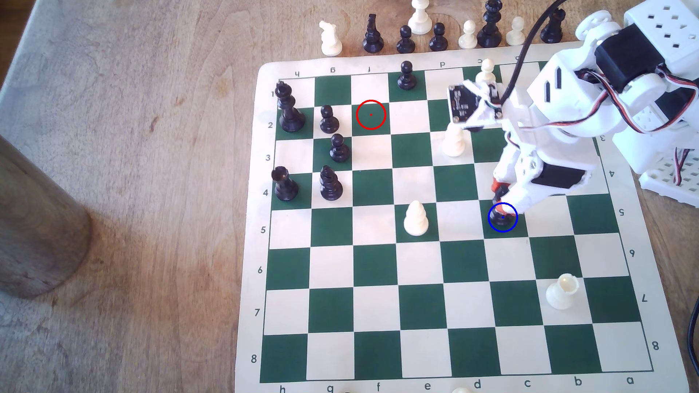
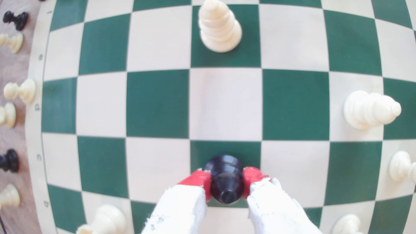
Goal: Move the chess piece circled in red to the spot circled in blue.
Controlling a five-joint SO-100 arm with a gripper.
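Note:
The chess piece circled in red, a glossy black bishop (image 1: 503, 218), stands with its base inside the blue ring in the exterior view. The spot circled in blue is a dark green square (image 1: 521, 231) toward the exterior view's right. My gripper (image 1: 500, 196) reaches down over it and is shut on the bishop. In the wrist view the red pads (image 2: 198, 180) press both sides of the bishop (image 2: 226, 180), which sits on a green square. The red ring (image 1: 371, 114) marks a bare green square at the far left of the board.
A white bishop (image 1: 416, 219) stands two squares to the exterior view's left of the held piece. Another white piece (image 1: 453, 141) is under the arm, and a white rook (image 1: 562, 291) is near right. Black pieces (image 1: 331, 184) cluster at the board's left. Captured pieces (image 1: 438, 36) line the far edge.

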